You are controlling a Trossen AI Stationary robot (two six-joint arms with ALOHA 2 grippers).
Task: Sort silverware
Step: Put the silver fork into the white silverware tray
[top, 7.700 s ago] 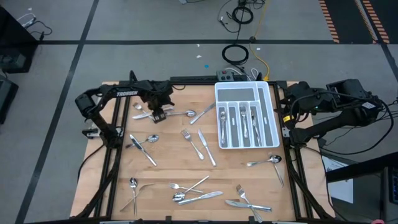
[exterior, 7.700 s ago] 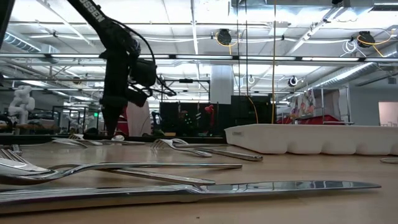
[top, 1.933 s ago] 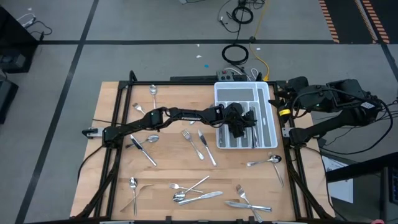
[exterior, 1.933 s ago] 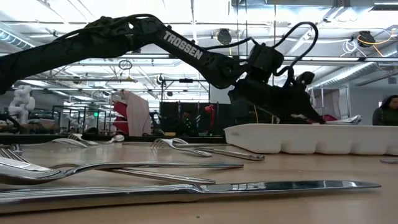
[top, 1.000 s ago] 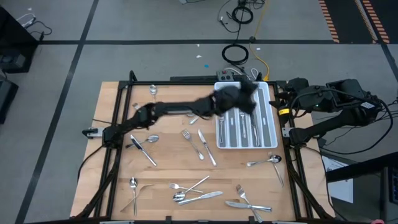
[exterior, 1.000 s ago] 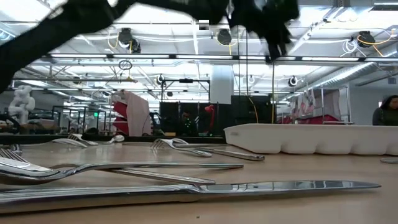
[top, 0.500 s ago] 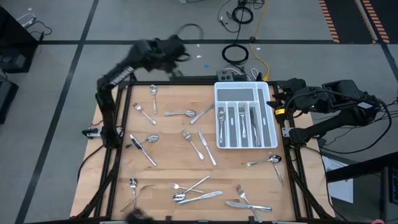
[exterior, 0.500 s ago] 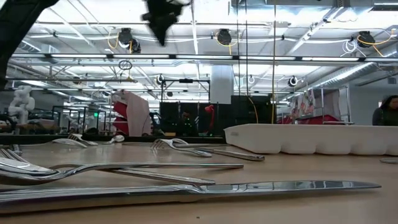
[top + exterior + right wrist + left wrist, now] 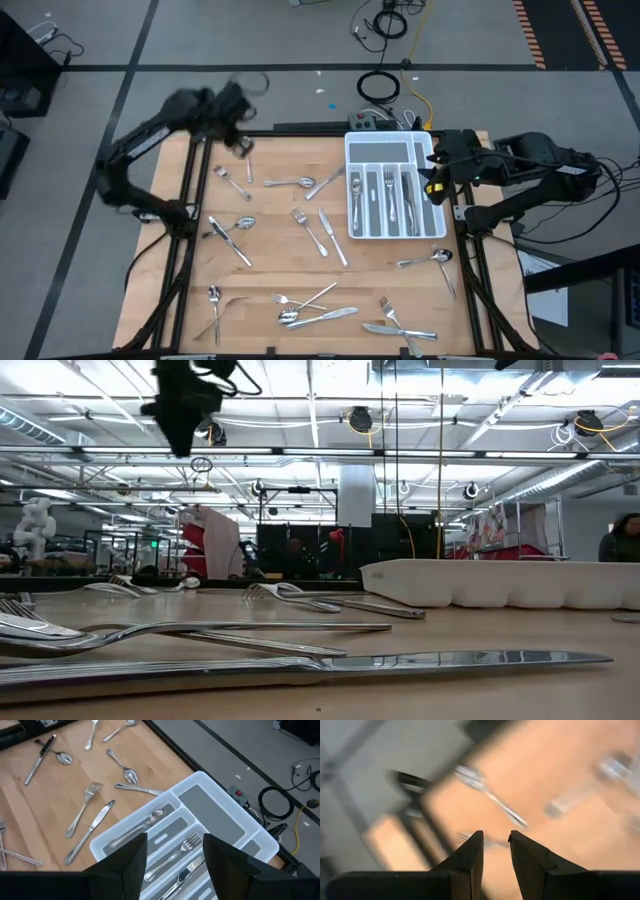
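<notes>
Slim shiny metal forks, spoons and knives [image 9: 318, 308] lie scattered over the near and middle wooden table [image 9: 270, 265]; several more rest in the slots of the white compartmented plastic tray [image 9: 394, 187] at the far right. The right gripper [image 9: 434, 170] hangs at that tray's right edge, fingers parted, holding nothing. The left gripper [image 9: 241, 146] is raised above the far-left corner, fingers slightly apart, nothing between them.

Silverware [image 9: 322, 232]: polished metal, mirror-bright, smooth. Bench [image 9: 270, 262]: pale wood, matt, visible grain. Tray [image 9: 432, 222]: white plastic, smooth, slight sheen. My right end effector [image 9: 174, 851] fingers: dark, matt plastic. Bench frame [image 9: 190, 200]: black metal.
</notes>
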